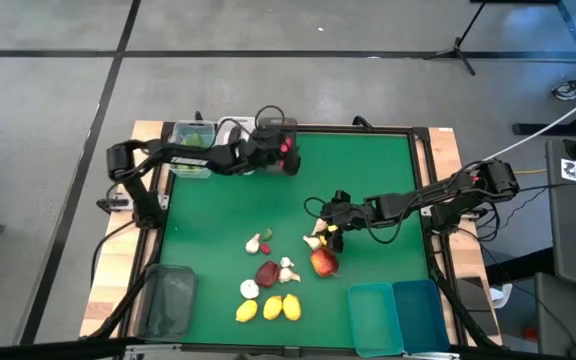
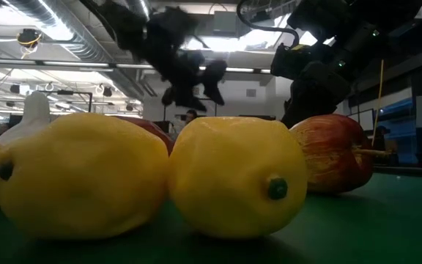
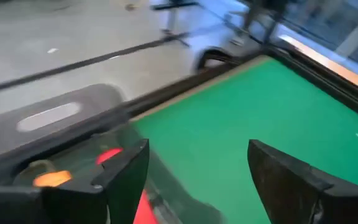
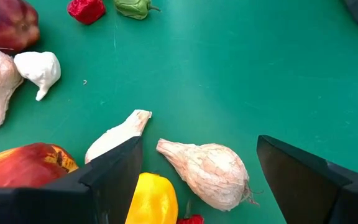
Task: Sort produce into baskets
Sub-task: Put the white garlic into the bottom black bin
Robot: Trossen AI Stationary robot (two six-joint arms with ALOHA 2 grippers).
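1. My right gripper [image 1: 330, 237] hangs over the middle of the green table [image 1: 368, 180], its jaws spread wide and holding nothing.
2. Just ahead of them in the right wrist view lies a garlic bulb [image 4: 207, 172], pale, papery-looking and teardrop-shaped, on its side. Beside it are a slimmer white piece [image 4: 117, 134], a small yellow piece [image 4: 151, 200] and a red-and-yellow fruit [image 4: 25, 165].
3. I judge the bulb light and fairly stiff, toy produce that will not bruise. Its rounded belly looks smooth enough to squirt out of a pinch taken too near the tapered end, so the widest part, across the short axis, is the place to close.
4. The yellow piece lies close against the bulb, so a jaw coming down on that side risks nudging it.
5. The rest of the produce sits nearer the front edge: three lemons [image 1: 270, 308] in a row, a dark red fruit [image 1: 267, 272] and more white garlic [image 1: 288, 270]. The lemons look hard and rounded, best gripped across the waist.
6. My left gripper [image 1: 286, 160] is at the far edge above a dark bin [image 3: 55, 143], jaws apart and empty in the left wrist view; orange and red pieces [image 3: 79, 168] show blurred through the bin wall.
7. A teal basket and a dark blue one stand at the front right corner, near my right arm.
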